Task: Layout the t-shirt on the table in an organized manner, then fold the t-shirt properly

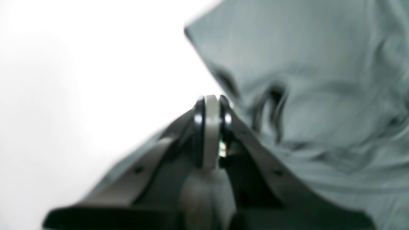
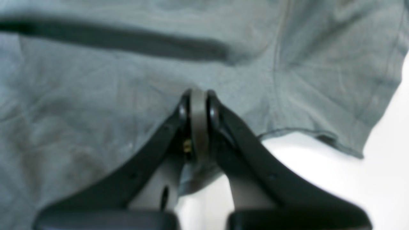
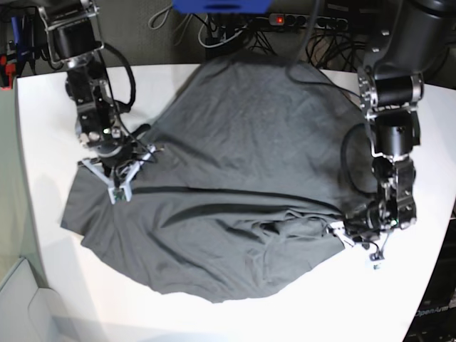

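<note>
Soft, wrinkly dark charcoal-grey cotton t-shirt (image 3: 235, 192) spread rumpled on the smooth white table (image 3: 43, 107).
Both closed grippers, left (image 3: 347, 235) at lower right, right (image 3: 116, 191) at centre-left, pinch its limp edges; I would grip hems or shoulders.

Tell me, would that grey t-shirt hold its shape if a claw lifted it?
Probably not. The t-shirt lies in soft wrinkles and ridges, so it would likely droop. It looks thin, so probably light. Pushed across the table, it would likely bunch rather than slide whole.
</note>
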`<state>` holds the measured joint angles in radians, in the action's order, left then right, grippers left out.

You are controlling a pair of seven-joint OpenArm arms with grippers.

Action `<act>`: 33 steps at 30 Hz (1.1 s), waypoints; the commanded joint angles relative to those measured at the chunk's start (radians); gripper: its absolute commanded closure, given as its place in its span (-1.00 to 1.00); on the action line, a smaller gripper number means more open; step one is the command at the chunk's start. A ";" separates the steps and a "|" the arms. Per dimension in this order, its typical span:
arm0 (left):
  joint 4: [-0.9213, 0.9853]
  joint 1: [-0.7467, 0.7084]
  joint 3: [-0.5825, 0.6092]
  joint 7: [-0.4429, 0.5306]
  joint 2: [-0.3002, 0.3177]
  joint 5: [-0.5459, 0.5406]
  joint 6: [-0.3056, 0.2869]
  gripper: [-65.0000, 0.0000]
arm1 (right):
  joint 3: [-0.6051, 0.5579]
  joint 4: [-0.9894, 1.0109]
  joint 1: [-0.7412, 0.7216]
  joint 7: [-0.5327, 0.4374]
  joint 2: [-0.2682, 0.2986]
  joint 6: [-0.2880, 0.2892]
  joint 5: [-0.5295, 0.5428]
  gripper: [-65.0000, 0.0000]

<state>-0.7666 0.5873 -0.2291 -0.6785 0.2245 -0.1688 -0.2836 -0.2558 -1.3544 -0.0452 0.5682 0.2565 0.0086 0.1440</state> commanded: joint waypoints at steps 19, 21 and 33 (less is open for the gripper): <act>-0.603 -0.287 -0.013 -0.429 -0.026 -0.018 -0.012 0.99 | -0.216 -0.125 0.067 0.154 -0.130 0.040 0.039 1.00; -0.690 -0.372 -0.013 -0.473 -0.044 -0.016 -0.012 0.99 | -0.216 -0.150 0.043 0.157 -0.128 0.040 0.039 1.00; -0.706 -0.527 -0.177 -0.482 -0.041 -0.008 -0.012 0.99 | -0.215 -0.305 -0.018 0.158 -0.085 0.040 0.039 1.00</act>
<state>-1.4597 0.0456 -0.4053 -1.1667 0.1741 -0.1741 -0.2955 -0.4725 -1.6394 -0.0505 0.7464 0.1692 0.0471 0.1791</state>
